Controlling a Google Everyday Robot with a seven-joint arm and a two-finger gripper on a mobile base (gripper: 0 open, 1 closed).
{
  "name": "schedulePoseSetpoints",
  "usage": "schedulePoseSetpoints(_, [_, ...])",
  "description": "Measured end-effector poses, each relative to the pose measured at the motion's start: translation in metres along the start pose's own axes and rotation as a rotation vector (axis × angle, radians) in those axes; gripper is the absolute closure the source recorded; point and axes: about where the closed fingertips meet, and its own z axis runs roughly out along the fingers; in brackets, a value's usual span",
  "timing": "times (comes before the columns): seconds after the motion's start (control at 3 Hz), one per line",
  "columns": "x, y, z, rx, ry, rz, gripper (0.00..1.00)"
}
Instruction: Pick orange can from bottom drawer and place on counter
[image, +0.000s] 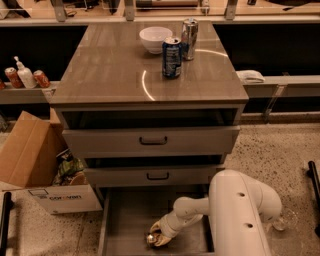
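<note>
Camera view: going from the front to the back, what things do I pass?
Gripper down in the bottom drawer at the orange can → middle drawer → top drawer → counter → blue can → white bowl.
</note>
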Motion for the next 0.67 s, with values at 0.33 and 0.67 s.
schedulePoseSetpoints(0.33, [0.0054, -0.0018, -0.0002, -0.002, 0.001, 0.008, 0.84])
schedulePoseSetpoints(0.67, [0.0070, -0.0009, 0.0001, -0.010, -0.002, 0.007, 1.00])
